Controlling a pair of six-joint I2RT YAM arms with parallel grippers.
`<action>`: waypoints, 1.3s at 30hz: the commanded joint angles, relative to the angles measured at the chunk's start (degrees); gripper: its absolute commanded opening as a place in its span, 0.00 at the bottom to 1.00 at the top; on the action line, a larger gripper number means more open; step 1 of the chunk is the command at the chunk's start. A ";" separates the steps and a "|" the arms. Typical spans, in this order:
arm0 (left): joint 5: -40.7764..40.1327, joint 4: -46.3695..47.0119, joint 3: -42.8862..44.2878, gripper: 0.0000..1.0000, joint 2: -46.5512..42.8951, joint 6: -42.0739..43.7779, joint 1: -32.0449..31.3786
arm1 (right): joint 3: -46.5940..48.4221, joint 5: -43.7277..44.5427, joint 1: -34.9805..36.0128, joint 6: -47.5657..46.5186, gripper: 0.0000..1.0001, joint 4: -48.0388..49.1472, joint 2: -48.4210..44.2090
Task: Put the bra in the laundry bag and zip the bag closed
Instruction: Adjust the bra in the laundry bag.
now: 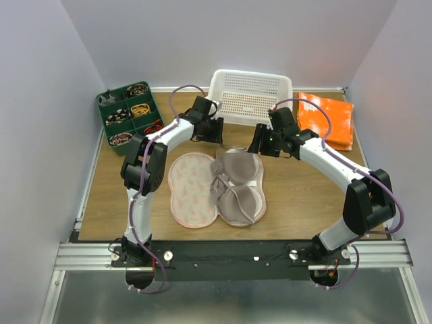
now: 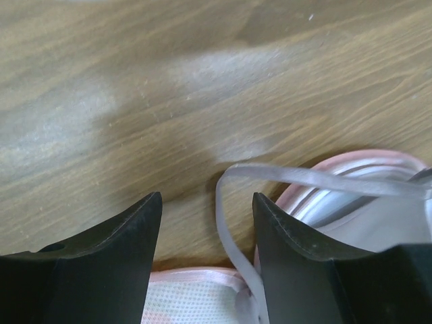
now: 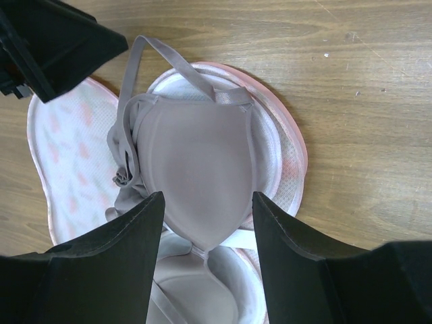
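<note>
While the bag (image 1: 191,192) lies unzipped and spread flat at the centre of the table (image 1: 304,209), both arms hang over its far end with jaws apart and nothing held. The bra (image 1: 239,185) rests in the bag's 3 o'clock half, its straps bunched along the bag's middle, and the 9 o'clock half shows bare pink lining. The left gripper (image 2: 206,197) hovers at 12 o'clock of the bag's middle. Its fingers are spread either side of a thin strap (image 2: 226,202) that loops out over the wood, and whether they touch it cannot be told. The right gripper (image 3: 208,196) hangs at 1 o'clock of the bra, fingers wide above one cup. A basket (image 1: 251,94) stands at the table's 12 o'clock, a cloth (image 1: 327,118) at 2 o'clock, and a tray (image 1: 129,115) at 10 o'clock.
</note>
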 commanded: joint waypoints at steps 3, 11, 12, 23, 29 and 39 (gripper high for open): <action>-1.62 -1.34 -2.82 0.66 -0.82 3.40 -0.10 | -0.58 -0.69 -0.16 0.04 0.63 -0.37 -0.51; 0.14 -0.55 -3.88 0.63 0.32 3.49 -0.36 | -1.19 -1.05 -0.25 0.13 0.63 0.34 -0.15; 0.31 -0.63 -3.79 0.62 0.58 3.49 -0.45 | -1.19 -1.13 -0.25 0.13 0.63 0.34 0.02; 0.49 -1.95 -2.55 0.52 1.90 4.28 -1.77 | -1.02 -0.61 -0.25 -0.14 0.63 -0.10 0.11; -0.21 -2.21 -2.21 0.43 2.43 3.93 -2.30 | -1.28 -0.70 -0.25 -0.14 0.63 -0.10 0.02; -1.35 -3.09 -1.33 0.25 2.96 3.75 -3.00 | -1.55 -0.34 -0.34 -0.31 0.63 -0.28 -0.06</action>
